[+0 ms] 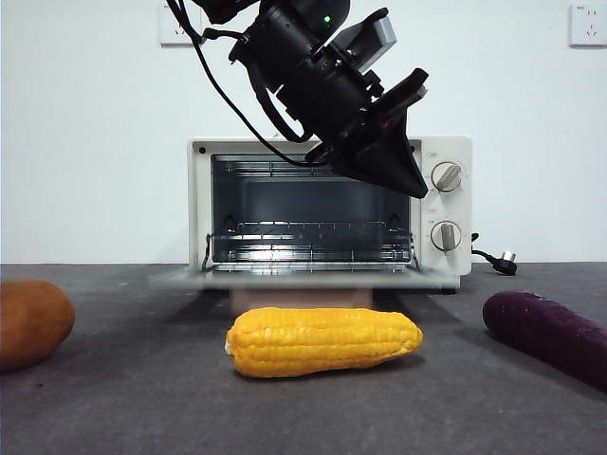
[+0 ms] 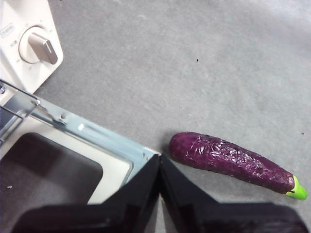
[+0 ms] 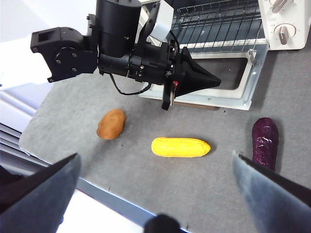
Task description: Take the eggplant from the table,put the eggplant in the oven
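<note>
The eggplant (image 1: 550, 336), dark purple with a green stem cap, lies on the table (image 1: 142, 408) to the right of the corn; the left wrist view shows it whole (image 2: 233, 160) and the right wrist view shows it too (image 3: 265, 141). The cream oven (image 1: 199, 209) stands behind with its door (image 1: 303, 278) folded down. My left gripper (image 1: 417, 185) hangs shut and empty in front of the oven's upper right, over the door's corner (image 2: 146, 155), its tip (image 2: 159, 158) a little short of the eggplant. My right gripper (image 3: 155, 160) is open, high above the table's front.
A yellow corn cob (image 1: 322, 341) lies in the middle in front of the oven door. An orange-brown potato-like lump (image 1: 28, 322) sits at the left. The oven's rack (image 1: 313, 232) and two knobs (image 1: 446, 176) show. A black plug (image 1: 503, 261) lies by the oven's right side.
</note>
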You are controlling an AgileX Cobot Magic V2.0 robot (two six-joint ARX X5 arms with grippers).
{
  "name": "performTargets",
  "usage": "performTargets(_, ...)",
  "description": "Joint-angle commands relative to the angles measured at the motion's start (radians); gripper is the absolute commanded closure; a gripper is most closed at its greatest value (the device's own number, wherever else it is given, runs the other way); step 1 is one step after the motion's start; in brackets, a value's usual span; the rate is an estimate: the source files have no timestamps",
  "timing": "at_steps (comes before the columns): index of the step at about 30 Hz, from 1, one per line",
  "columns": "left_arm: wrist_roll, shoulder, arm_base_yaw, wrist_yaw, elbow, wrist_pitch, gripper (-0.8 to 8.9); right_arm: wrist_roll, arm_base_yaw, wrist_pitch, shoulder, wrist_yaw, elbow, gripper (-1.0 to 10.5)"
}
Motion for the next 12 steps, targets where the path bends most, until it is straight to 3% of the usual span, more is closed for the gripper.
performTargets(1, -0.016, 0.011, -0.003, -0.002, -0.008, 0.011, 8.19, -0.011, 0.001, 0.003, -0.001, 0.002, 0.005, 4.1)
performTargets(12, -0.042, -0.122, 0.05, -0.01, -0.006, -0.003, 8.19, -0.021, 0.001, -0.039, 0.008, 0.08, 0.005, 4.1)
